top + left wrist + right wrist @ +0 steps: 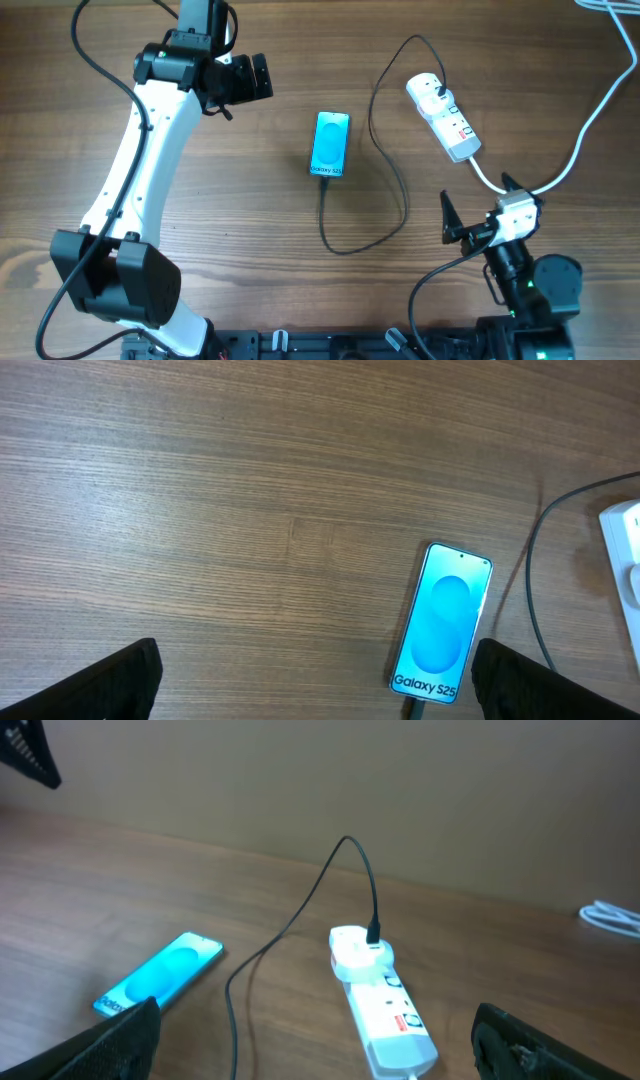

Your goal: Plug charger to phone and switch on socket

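Note:
The phone lies flat mid-table, cyan screen up, with its dark text at the near end. It also shows in the left wrist view and the right wrist view. The thin black charger cable leaves the phone's text end, loops forward and right, then rises to a white adapter on the socket, a white strip with red marks. The cable's tip sits against the phone's near end. My left gripper is open, left of the phone. My right gripper is open, nearer than the socket.
The socket's thick white cord runs from its near end past my right gripper and off to the far right. Another white cable lies at the far right edge. Bare wooden table surrounds the phone.

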You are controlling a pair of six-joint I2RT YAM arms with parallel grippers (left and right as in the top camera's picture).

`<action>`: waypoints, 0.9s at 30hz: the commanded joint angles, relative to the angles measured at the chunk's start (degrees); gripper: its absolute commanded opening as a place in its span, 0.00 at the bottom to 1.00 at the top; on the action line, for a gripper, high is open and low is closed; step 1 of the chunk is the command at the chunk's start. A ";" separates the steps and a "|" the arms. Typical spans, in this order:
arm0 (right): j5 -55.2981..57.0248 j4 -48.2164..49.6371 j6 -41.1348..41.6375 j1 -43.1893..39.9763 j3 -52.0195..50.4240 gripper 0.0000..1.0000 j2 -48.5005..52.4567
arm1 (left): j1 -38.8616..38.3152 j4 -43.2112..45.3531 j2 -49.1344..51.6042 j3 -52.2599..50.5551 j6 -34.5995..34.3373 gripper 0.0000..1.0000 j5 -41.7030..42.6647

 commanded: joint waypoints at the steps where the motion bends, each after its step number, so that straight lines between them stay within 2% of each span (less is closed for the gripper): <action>1: -1.79 5.77 -0.85 0.11 -6.19 1.00 -5.38 | -0.09 -0.07 0.37 -0.09 -0.48 1.00 -0.57; 8: 0.90 13.99 1.88 0.09 -12.28 1.00 -8.52 | -0.09 -0.07 0.37 -0.09 -0.50 1.00 -0.57; 11: 3.82 12.48 0.50 0.07 -12.28 1.00 -8.52 | -0.09 -0.07 0.37 -0.09 -0.50 1.00 -0.57; 14: 8.33 8.48 5.35 0.07 -12.28 1.00 -8.52 | -0.09 -0.07 0.37 -0.09 -0.50 1.00 -0.57; 27: 9.51 8.39 6.93 0.07 -12.28 1.00 -8.52 | -0.09 -0.04 0.37 -0.09 -0.48 1.00 -0.57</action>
